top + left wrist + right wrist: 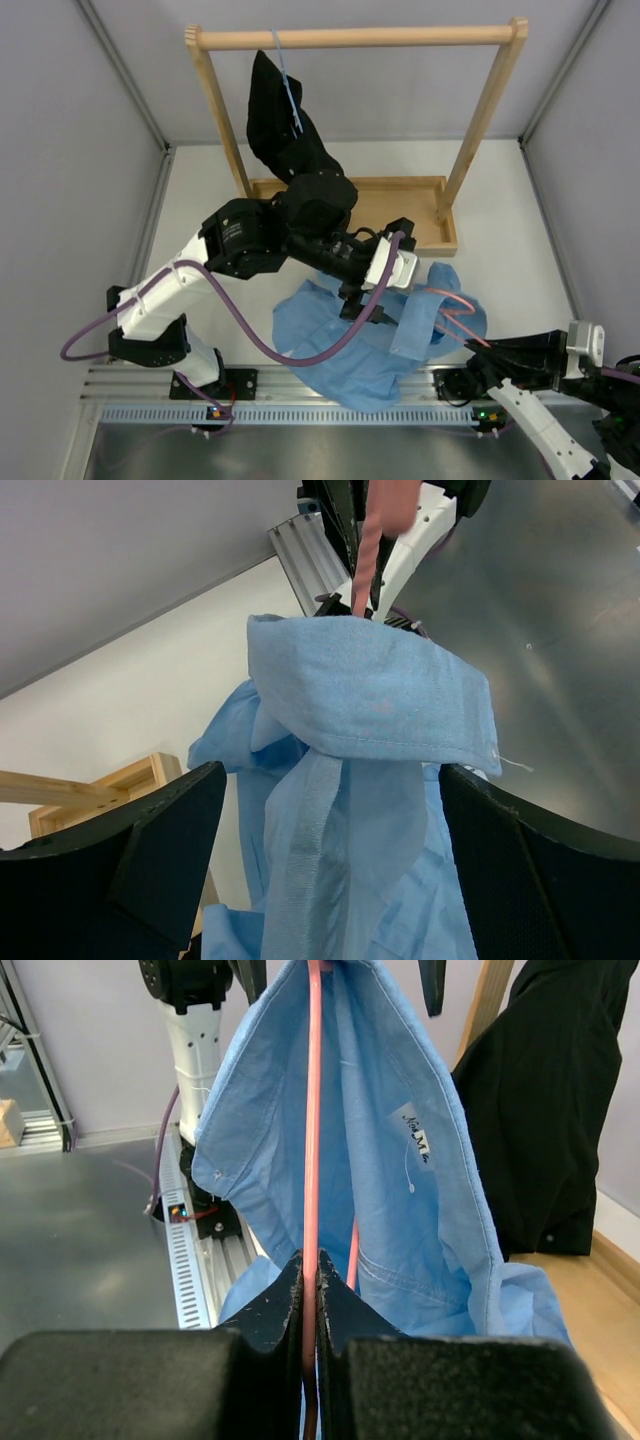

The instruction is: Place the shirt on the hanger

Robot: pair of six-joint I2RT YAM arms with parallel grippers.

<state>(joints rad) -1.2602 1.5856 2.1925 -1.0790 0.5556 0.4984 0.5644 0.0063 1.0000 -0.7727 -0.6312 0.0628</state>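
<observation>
Looking down on the white table (200, 190) between grey walls (60, 120), we see the shirt (340, 350) heaped toward 5 o'clock, its collar draped over the hanger (313, 1110). Our right gripper (310, 1260) is pinched tight on the hanger's wire, and the left gripper (332, 780) is spread wide around the collar, holding nothing. At 12 o'clock a black shirt (285, 140) hangs from the wooden rack (360, 38).

Light blue wrinkled button-up shirt (360, 375) lies bunched, collar end raised and draped over thin pink wire hanger (312, 1160) running inside the cloth.
</observation>
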